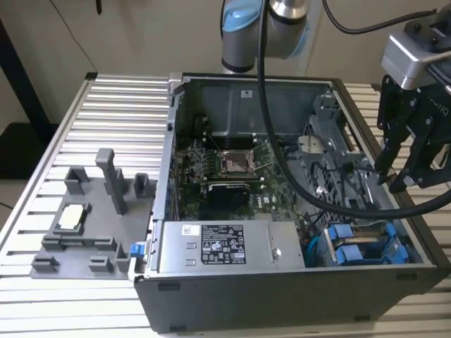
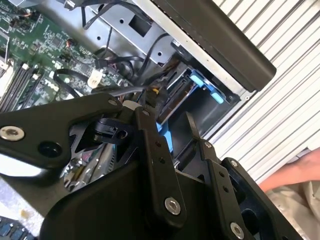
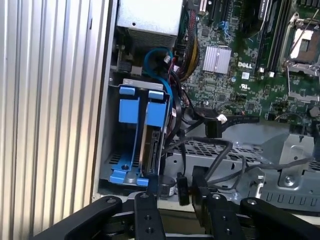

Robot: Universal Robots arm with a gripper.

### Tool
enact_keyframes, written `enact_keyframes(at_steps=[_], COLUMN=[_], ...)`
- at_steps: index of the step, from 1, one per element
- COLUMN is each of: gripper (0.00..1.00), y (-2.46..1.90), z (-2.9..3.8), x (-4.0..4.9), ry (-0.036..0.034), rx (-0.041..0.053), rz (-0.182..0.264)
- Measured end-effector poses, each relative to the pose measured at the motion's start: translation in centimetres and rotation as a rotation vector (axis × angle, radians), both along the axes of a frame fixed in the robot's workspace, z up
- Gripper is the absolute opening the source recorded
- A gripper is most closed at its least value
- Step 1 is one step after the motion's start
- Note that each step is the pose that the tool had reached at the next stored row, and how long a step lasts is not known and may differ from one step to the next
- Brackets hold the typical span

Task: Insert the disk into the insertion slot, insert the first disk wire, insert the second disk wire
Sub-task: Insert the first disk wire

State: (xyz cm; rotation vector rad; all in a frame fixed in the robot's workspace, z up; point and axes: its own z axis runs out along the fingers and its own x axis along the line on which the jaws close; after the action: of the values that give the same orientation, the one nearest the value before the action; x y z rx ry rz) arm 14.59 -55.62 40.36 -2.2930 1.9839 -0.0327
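The pincer is hovering above the right-hand edge of the open computer case, which is sitting on the slatted bench. Its fingers are standing apart with nothing clamped between them.

Directly below, in the first wrist view, the disk is standing edge-on in its blue frame inside the slot of the grey drive cage, just beside another blue frame. So the first step is looking done: the disk is sitting in its bay.

The wiring is looking unfinished. A black plug is lying loose on the perforated metal bracket near the cage, and a second plug is dangling on its cable, neither one touching the disk. I am judging both wire steps as left to do.
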Motion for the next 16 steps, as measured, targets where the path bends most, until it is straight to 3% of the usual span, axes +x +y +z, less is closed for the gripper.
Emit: enact_keyframes(at_steps=[8,16], gripper=[0.41,0.41], y=[0.43,0.48], z=[-0.12,-0.13], x=[0.23,-0.02], ry=[0.0,-0.0003], rx=[0.0003,0.0001], rz=[0.014,0.013])
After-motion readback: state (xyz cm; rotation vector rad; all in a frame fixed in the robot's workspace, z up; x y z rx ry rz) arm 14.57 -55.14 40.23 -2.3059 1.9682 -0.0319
